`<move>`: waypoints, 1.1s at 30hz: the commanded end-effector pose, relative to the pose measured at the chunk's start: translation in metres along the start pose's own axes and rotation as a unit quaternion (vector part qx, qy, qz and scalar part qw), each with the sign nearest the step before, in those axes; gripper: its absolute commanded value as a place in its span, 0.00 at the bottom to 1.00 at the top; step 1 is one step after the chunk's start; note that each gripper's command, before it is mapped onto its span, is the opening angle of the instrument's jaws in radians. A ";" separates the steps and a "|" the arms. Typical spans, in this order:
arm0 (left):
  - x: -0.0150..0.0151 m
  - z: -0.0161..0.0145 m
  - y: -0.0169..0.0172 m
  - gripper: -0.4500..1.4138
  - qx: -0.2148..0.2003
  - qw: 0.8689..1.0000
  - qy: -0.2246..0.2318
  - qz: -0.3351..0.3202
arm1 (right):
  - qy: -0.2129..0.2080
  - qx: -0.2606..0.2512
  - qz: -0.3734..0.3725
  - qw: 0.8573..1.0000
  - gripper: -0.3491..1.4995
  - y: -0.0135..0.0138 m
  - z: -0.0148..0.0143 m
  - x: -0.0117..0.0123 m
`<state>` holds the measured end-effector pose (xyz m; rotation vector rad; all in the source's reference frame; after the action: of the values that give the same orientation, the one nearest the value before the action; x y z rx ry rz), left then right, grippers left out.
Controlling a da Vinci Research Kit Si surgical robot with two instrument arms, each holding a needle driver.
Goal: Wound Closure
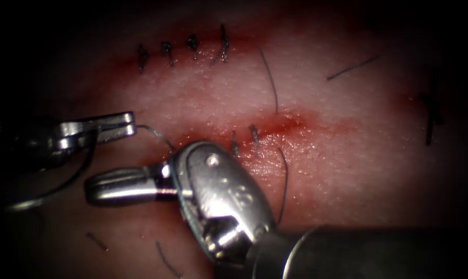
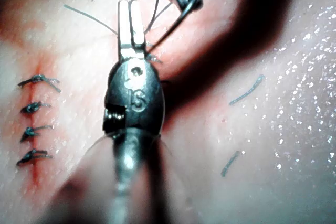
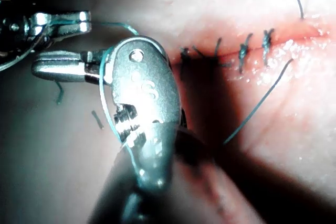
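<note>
Two claws sit at the lower left. The left claw [image 1: 125, 124] is clamped on the curved needle; the right claw [image 1: 97, 187] is closed, empty. Two stitches [image 1: 244, 139] cross the red cut [image 1: 291, 124] mid-frame, four stitches [image 1: 182, 49] above.

Upper left: row of four finished stitches [image 1: 182, 51], dark, red fluid [image 1: 128, 64] smeared around them. Far right edge: single dark stitch [image 1: 431, 116], vertical. Loose thread scraps: one upper right [image 1: 353, 67], slanted; two lower left [image 1: 96, 241] [image 1: 167, 261], well apart.
</note>
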<state>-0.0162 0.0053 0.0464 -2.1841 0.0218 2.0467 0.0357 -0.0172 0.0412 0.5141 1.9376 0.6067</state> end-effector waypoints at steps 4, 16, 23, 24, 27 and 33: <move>-0.0006 0.0003 0.0013 0.00 -0.009 1.000 0.007 -0.002 | 0.010 -0.027 -0.004 1.000 0.02 0.0017 -0.0017 0.0003; -0.0009 0.0026 0.0040 0.00 -0.022 0.999 0.022 -0.010 | 0.013 -0.117 -0.023 0.993 0.37 0.0034 -0.0035 0.0021; -0.0015 0.0059 0.0060 0.00 -0.034 0.999 0.023 -0.015 | -0.082 -0.195 -0.031 0.977 0.76 0.0049 -0.0057 0.0029; -0.0014 0.0063 0.0062 0.00 -0.034 0.999 0.024 -0.015 | -0.097 -0.201 -0.033 0.974 0.76 0.0051 -0.0062 0.0029; -0.0013 0.0073 0.0065 0.00 -0.033 0.999 0.026 -0.015 | -0.139 -0.217 -0.039 0.965 0.78 0.0058 -0.0078 0.0034; -0.0012 0.0086 0.0067 0.00 -0.032 0.999 0.029 -0.015 | -0.193 -0.212 -0.054 0.956 0.77 0.0075 -0.0112 0.0042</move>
<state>-0.0251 0.0002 0.0458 -2.2679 -0.0684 1.9962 0.0242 -0.0108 0.0464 0.2286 1.4002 0.7613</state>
